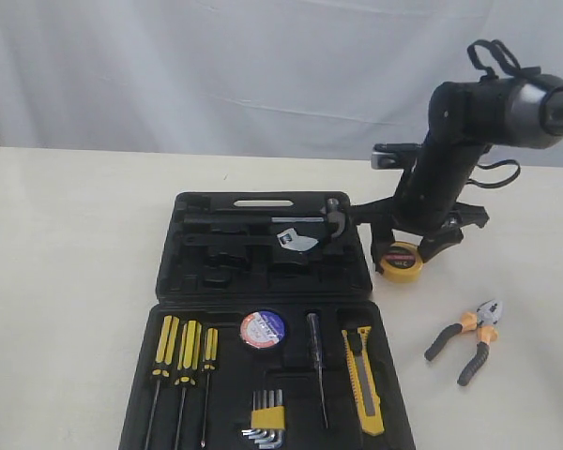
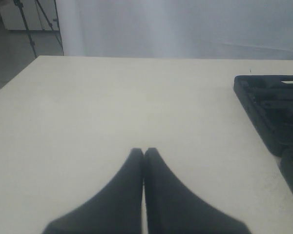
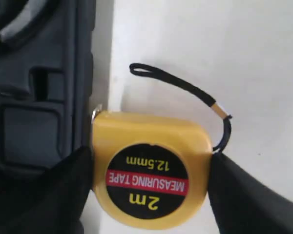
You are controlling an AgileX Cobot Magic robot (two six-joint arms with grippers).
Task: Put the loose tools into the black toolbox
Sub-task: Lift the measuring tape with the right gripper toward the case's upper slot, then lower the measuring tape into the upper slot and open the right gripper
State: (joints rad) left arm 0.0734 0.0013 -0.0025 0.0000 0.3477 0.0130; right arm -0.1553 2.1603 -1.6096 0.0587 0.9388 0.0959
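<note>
— Two of the four loose tools are outside the case, then?

— Yes. The yellow-and-black utility knife (image 1: 362, 380) and the black tape roll with a blue-white label (image 1: 263, 329) lie in recesses of the large black moulded-plastic toolbox (image 1: 192, 272). The black-and-orange-handled pliers (image 1: 464, 339) lie on the table well to its right, handles spread. The round yellow tape measure (image 1: 401, 262) sits just beside the box's right wall.

— Why is the right gripper (image 3: 151, 168) there?

— It stands over the tape measure with a black finger against each flank. I judge it closed on the casing, ready to carry it into the box (whether it has cleared the table I cannot tell). The black wrist strap (image 3: 185, 87) trails away from the box and off the fingers, so it should not snag the grip.

— And the left gripper (image 2: 144, 151)?

— Fingers pressed together, holding nothing, over bare table left of the box. It looks parked out of the way.

— Surface and room?

— A smooth, matte cream tabletop (image 1: 66, 281), with a white cloth backdrop (image 1: 216, 66) behind it.
</note>
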